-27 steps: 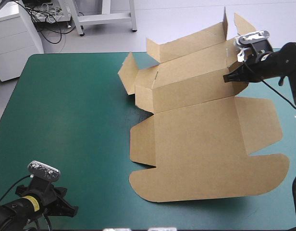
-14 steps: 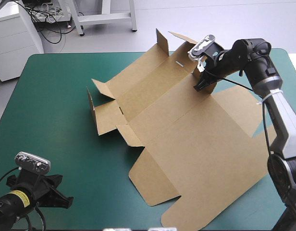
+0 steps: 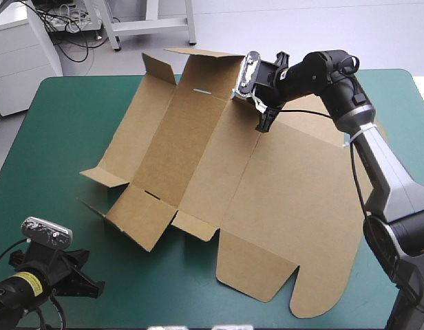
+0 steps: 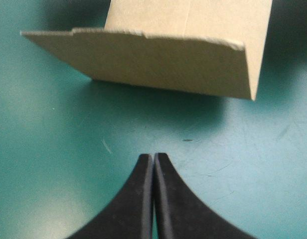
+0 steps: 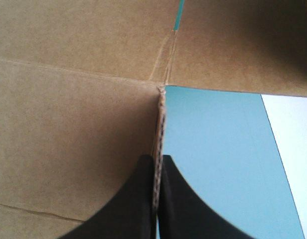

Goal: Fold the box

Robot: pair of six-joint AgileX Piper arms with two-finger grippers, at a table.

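Observation:
The brown box (image 3: 267, 199) is a cut sheet sloping down across the middle of the teal-green table (image 3: 54, 137), with its far side held up. My right gripper (image 3: 262, 124) reaches in over the far side and is shut on a board edge. In the right wrist view that box edge (image 5: 159, 114) runs between the fingers of my right gripper (image 5: 157, 162). My left gripper (image 3: 96, 285) rests low at the front left corner, shut and holding nothing. In the left wrist view the left gripper (image 4: 153, 158) points at a slightly raised box flap (image 4: 158, 64) a short way ahead.
The rounded lid flap (image 3: 315, 302) lies close to the table's front right edge. A small side flap (image 3: 102, 175) sticks out toward the left. Teal-green cover shows left of the box and around my left gripper.
The box has swung round toward the left with its far side still held up off the table. My right gripper moved left along the far side with the board edge in it. The left arm rose a little.

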